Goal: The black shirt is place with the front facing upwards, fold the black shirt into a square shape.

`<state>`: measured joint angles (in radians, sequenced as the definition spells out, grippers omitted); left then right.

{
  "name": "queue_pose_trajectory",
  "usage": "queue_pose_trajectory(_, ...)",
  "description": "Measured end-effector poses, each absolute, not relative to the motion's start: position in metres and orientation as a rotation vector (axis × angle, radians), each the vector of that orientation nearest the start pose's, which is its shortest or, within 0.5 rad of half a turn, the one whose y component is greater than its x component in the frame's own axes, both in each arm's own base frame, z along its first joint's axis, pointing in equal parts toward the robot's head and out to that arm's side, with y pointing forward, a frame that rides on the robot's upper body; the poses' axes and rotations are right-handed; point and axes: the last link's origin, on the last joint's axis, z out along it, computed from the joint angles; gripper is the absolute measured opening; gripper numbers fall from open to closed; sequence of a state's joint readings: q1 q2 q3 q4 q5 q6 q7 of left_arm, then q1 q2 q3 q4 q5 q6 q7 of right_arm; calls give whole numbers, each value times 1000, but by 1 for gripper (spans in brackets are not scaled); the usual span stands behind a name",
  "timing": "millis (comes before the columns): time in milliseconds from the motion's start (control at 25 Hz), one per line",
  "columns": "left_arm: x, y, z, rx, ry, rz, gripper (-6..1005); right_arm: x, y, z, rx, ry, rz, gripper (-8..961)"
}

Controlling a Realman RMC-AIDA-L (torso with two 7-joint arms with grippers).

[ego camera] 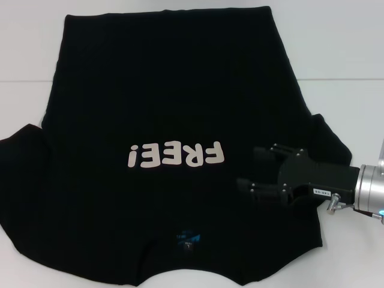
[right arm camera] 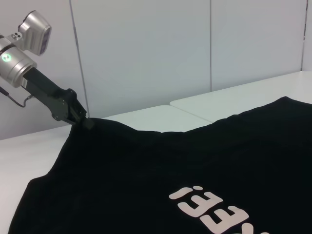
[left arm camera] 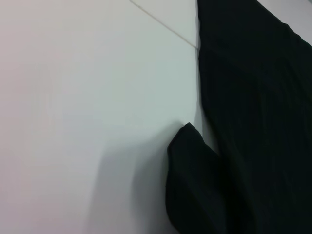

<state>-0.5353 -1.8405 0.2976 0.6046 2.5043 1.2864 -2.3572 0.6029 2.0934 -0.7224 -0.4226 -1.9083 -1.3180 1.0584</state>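
Nearest the robot, the collar end of the black shirt point(ego camera: 120, 90) lies just inside the lower edge of the head view, so the neckline itself is in sight. The small blue neck label point(ego camera: 186, 240) shows there too, and it is too dim to read. The shirt lies spread flat, front up, on the white table point(ego camera: 336, 48), covering most of it. The off-white "FREE!" lettering point(ego camera: 177, 156) sits mid-chest and reads upside down from the robot's side.

The right gripper point(ego camera: 255, 170) reaches in from the right, just beside the lettering and over the chest near the right sleeve. Its two black fingers point(ego camera: 267, 155) are spread wide with nothing between them. Black on black, it is hard to make out whether they rest on the cloth or hang just above it. The gripper body hides part of the right sleeve behind it.

On the other side, the left sleeve point(ego camera: 21, 150) bulges out toward the edge of the head view, and the left wrist view shows it as a rumpled dark lobe against bare table.

The left gripper point(right arm camera: 83, 118) is outside the head view. It appears only in the right wrist view, far across the shirt, with its tip at the shirt's edge. It is holding the cloth.

Farther off, the shirt's hem point(ego camera: 168, 15) lies straight along the far side of the table, and a thin seam point(ego camera: 342, 79) crosses the tabletop. Pale wall panels point(right arm camera: 146, 48) stand beyond.
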Motion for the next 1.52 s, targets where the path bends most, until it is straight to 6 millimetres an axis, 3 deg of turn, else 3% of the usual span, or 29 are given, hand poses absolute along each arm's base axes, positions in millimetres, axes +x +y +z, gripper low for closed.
queue_pose_trajectory(440, -402, 329, 122, -1661, -1881, -450, 4, 261, 346, -45, -2653, 420, 634, 882)
queue_pose_trajectory(600, -397, 331, 124, -1681, -1845, -505, 4, 261, 346, -45, -2653, 420, 634, 883)
queue_pose_trajectory(840, -367, 344, 126, -1820, -1687, -518, 4, 261, 345, -46, -2654, 421, 637, 884)
queue_pose_trajectory(1040, -331, 355, 120, -1966, -1488, -439, 7, 261, 344, -47, -2656, 426, 639, 882)
queue_pose_trajectory(1280, -298, 363, 93, -2138, -1364, -315, 13, 261, 344, -47, -2659, 427, 638, 882)
queue_pose_trajectory(1520, -282, 370, 63, -2222, -1355, -298, 12, 261, 343, -48, -2663, 427, 636, 883)
